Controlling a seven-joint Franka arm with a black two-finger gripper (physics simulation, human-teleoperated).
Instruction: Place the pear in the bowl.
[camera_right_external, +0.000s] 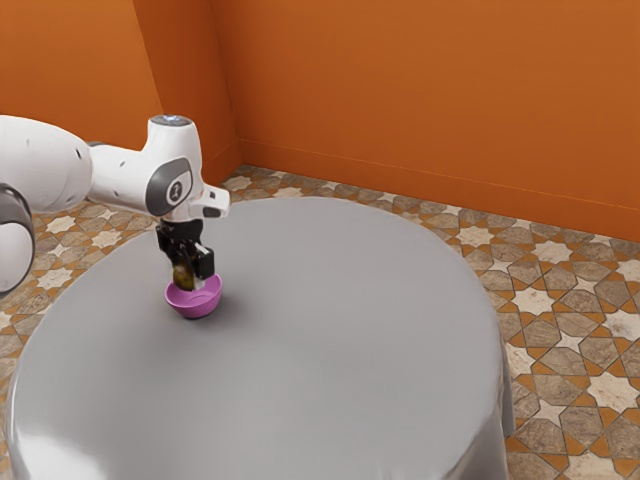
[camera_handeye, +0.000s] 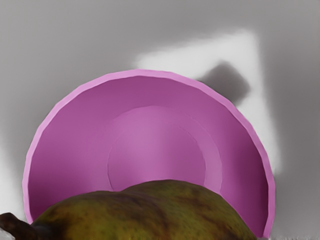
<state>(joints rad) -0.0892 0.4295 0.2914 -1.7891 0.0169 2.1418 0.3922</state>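
Pear (camera_handeye: 150, 212) aloft, gripped between both fingers of the end effector (camera_right_external: 191, 274), hung over the bowl (camera_right_external: 196, 306) just beneath. Grasping and carrying looked done; lowering and release seemed left.

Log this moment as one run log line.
Gripper: shut on pear | Pear: held over bowl, not yet released | Bowl: upright on table | Next: probably lower, release

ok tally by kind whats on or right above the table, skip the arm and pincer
pear: 1
bowl: 1
total: 2
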